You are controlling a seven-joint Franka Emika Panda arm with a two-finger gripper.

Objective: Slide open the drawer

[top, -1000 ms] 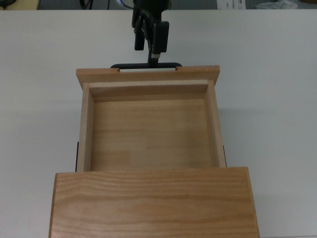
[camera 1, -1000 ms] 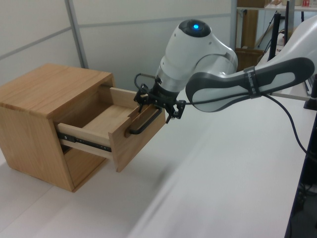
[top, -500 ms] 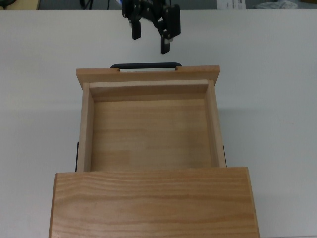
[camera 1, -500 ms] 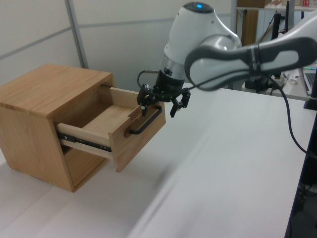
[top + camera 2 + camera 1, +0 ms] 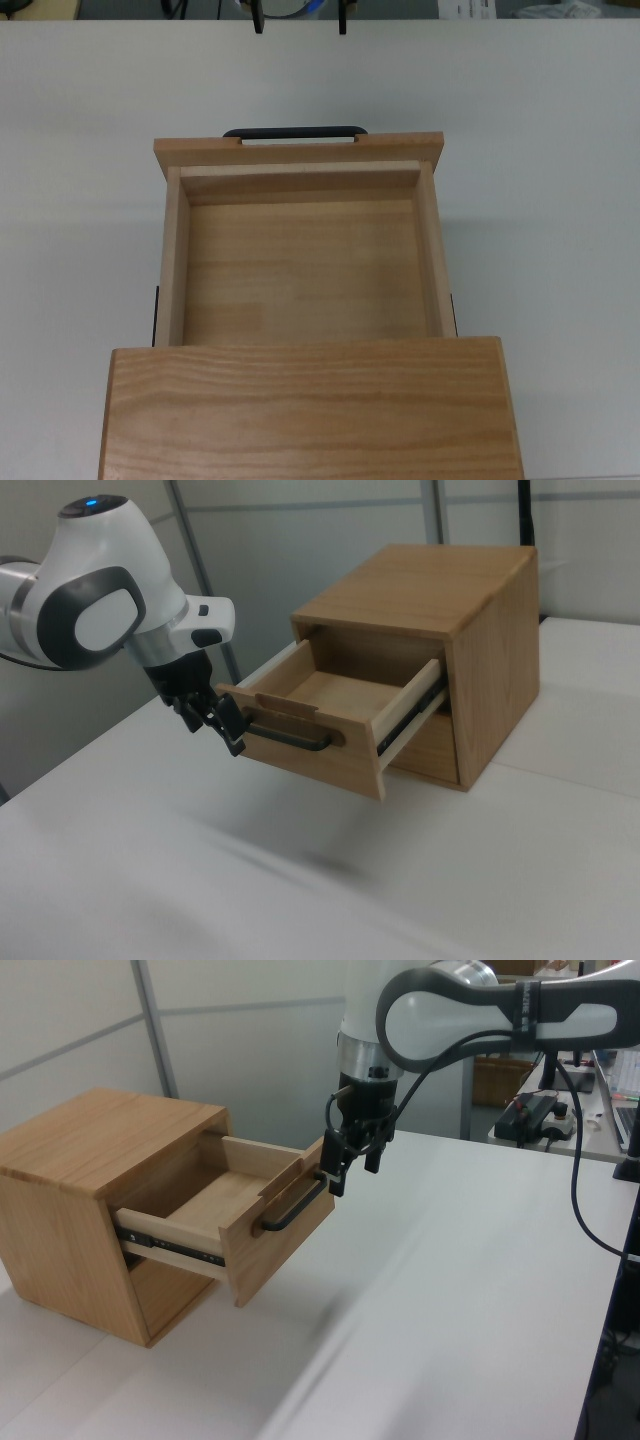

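Drawer (image 5: 225, 1222) — pulled well out of cabinet (image 5: 95, 1150), tray empty. Handle (image 5: 293, 1207) free; jaws of gripper (image 5: 352, 1157) open, empty, just in front. Judged: opening done — next, withdraw clear.

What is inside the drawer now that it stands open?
The drawer shows only its bare wooden floor and side walls; nothing lies in it. Its rear part is hidden under the cabinet top.

I log wooden cabinet (image 5: 95, 1160), grain top, left of left view, lower centre of top view | white table (image 5: 450, 1290) beneath it | I note grey wall panels (image 5: 240, 1050) behind | cluttered shelving (image 5: 530, 1070), left view's upper right
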